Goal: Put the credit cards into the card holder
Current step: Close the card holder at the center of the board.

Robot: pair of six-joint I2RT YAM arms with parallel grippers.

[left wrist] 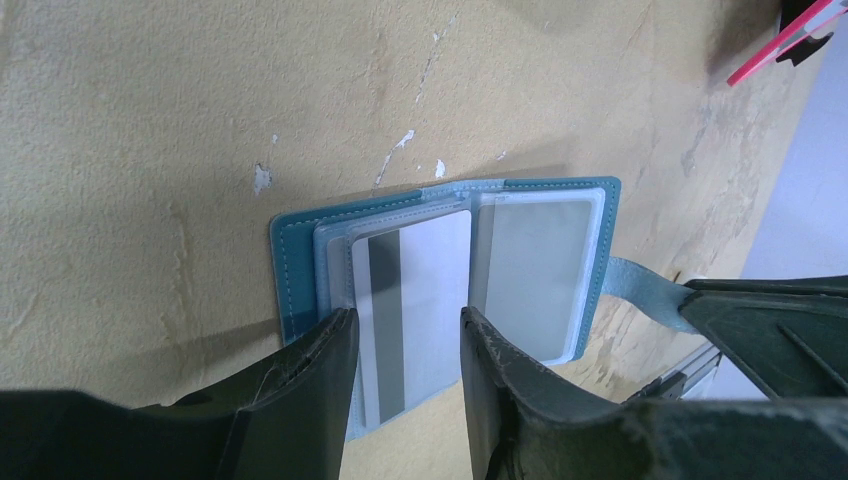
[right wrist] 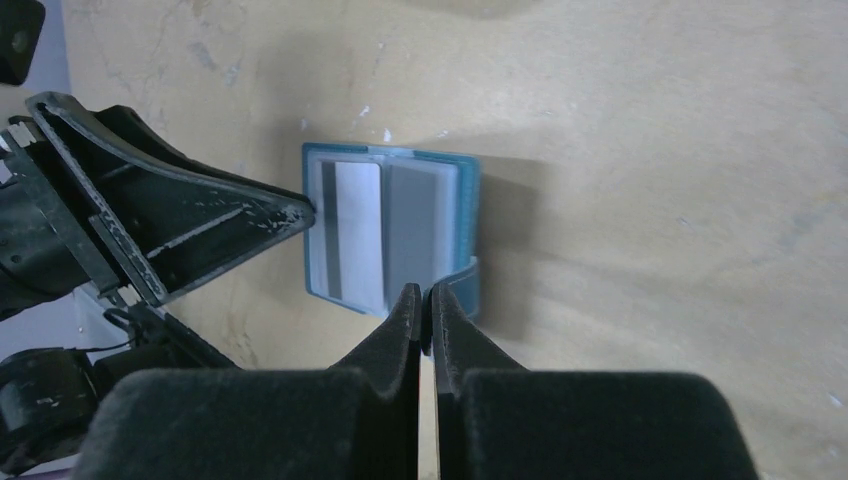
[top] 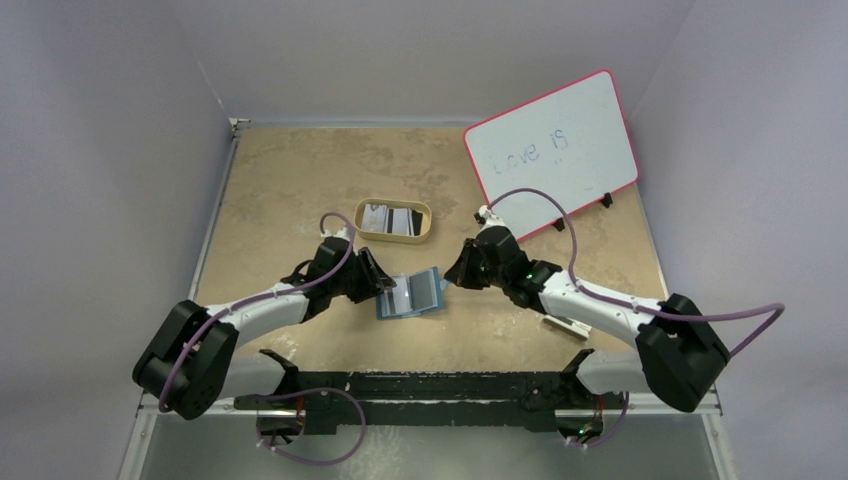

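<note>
The teal-blue card holder [top: 428,290] [left wrist: 298,270] [right wrist: 466,195] lies open on the tan table between both arms. A pale credit card [left wrist: 432,290] [right wrist: 362,225] with a dark stripe sits in its left clear sleeve, its near end level with the sleeve's lower edge. My left gripper [left wrist: 400,320] [top: 380,278] is open and hovers over the card's far end, one finger above each long edge. My right gripper [right wrist: 422,292] [top: 455,275] is shut on the holder's blue tab [left wrist: 640,285]. More credit cards [top: 390,217] lie in the tan tray.
The tan oval tray [top: 395,238] stands just beyond the holder. A red-framed whiteboard [top: 552,150] leans at the back right. A small white block [top: 565,325] lies beside the right arm. Grey walls close in the table on the left, back and right.
</note>
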